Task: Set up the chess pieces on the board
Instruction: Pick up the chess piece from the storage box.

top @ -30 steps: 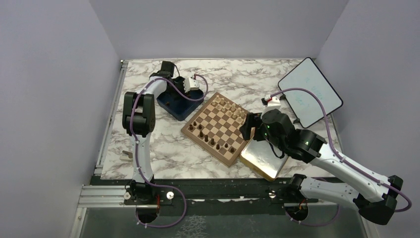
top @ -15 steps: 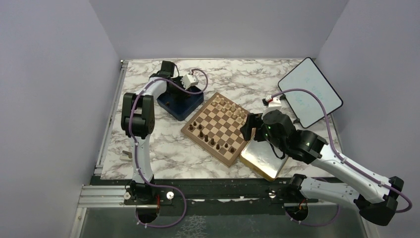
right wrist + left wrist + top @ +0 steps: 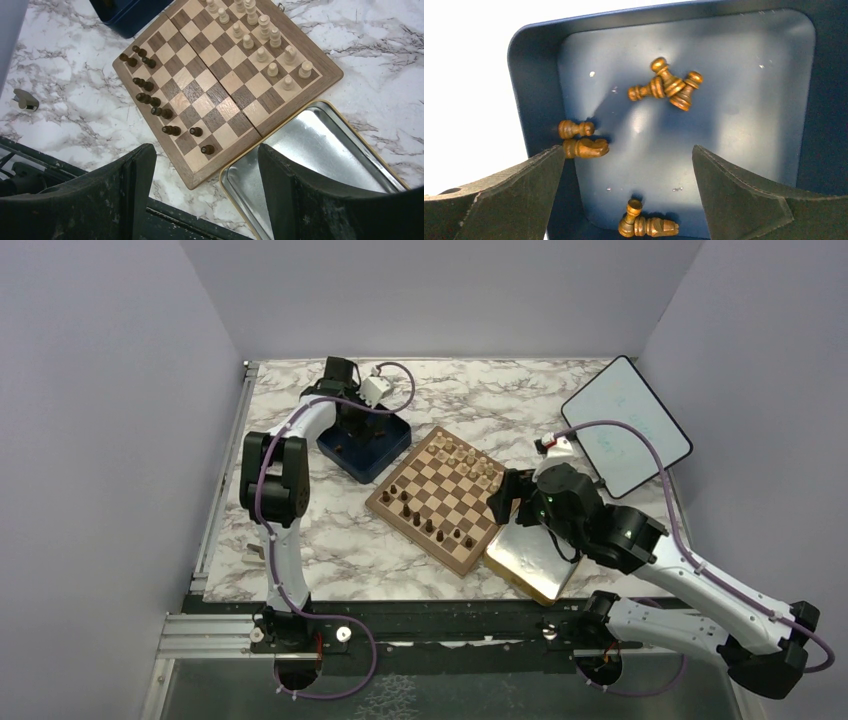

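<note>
L gripper (image 3: 628,155): mine; jaws spread wide, nothing between them; hangs over blue box (image 3: 534,75).
R gripper (image 3: 205,150): mine; jaws well apart, empty; hovers above right corner of board (image 3: 210,100) & far end of tray.
Board: mid table (image 3: 340,550), set cornerwise; blue box just beyond its left corner, tray against its near-right edge.
Dk chess pieces (image 3: 148,99), on board: approx. eight or nine, upright, strung along near-left side, spacing uneven; not yet two tidy rows.
Dk chess pieces, in box: approx. seven, lying loose on box floor. Three heaped at far side, two by left wall, rest at bottom of L wrist view.
Pale pieces (image 3: 260,35): two rows on far-right side; look complete.
Tray: nothing in the part I see.
Progress (est.): pale side done; dk side roughly half. Box stock left to carry over, then rows want straightening.
Chg vs. 1 s ago: L gripper was nearly closed, now fully spread; L wrist has shifted toward far side of box. R arm, board, pieces: no chg seen.
</note>
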Controlling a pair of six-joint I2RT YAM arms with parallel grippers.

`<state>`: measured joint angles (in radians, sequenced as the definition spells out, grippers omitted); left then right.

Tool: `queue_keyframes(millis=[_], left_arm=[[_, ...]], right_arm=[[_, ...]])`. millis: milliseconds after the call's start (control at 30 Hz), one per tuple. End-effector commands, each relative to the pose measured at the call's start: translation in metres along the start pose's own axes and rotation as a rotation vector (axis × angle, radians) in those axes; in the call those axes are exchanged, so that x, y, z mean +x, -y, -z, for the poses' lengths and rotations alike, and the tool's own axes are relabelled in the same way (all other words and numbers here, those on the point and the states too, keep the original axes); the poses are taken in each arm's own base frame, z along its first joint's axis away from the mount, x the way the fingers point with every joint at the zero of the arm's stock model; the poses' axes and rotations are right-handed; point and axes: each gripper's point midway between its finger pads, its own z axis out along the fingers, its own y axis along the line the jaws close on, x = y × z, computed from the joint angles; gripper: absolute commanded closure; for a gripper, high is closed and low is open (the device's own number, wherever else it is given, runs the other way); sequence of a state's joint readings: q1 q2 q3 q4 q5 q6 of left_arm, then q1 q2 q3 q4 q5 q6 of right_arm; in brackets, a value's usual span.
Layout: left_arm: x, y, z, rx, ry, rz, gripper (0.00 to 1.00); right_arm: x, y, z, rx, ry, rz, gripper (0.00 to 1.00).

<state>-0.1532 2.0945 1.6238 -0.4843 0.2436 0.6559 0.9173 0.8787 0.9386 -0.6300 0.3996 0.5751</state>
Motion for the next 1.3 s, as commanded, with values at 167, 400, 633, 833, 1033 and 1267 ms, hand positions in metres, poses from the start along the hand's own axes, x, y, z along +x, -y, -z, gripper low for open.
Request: queue_keyframes(millis=[167, 400, 633, 833, 1033, 1267], left_arm=[[-0.046, -0.033, 0.038, -0.164, 0.090, 0.194, 0.05], [-0.056, -0.025, 0.045, -0.131, 0.122, 0.285, 0.24], [-0.078, 0.005, 0.047, -0.034, 0.171, 0.428, 0.44], [-0.085, 0.014, 0.047, -0.167, 0.181, 0.592, 0.47], [-0.086, 0.019, 0.040, -0.183, 0.272, 0.825, 0.51], [-0.075, 0.027, 0.018, -0.175, 0.268, 0.868, 0.51]], right_arm=[[-0.003, 0.000, 0.009, -0.025, 0.030, -0.020, 0.20], [-0.002, -0.001, 0.010, -0.035, 0.030, -0.024, 0.20], [-0.002, -0.004, 0.010, -0.053, 0.034, -0.027, 0.20], [0.003, -0.002, 0.010, -0.059, 0.025, -0.027, 0.20], [0.001, 0.000, 0.015, -0.057, 0.038, -0.030, 0.20], [0.003, 0.001, 0.016, -0.061, 0.035, -0.032, 0.20]])
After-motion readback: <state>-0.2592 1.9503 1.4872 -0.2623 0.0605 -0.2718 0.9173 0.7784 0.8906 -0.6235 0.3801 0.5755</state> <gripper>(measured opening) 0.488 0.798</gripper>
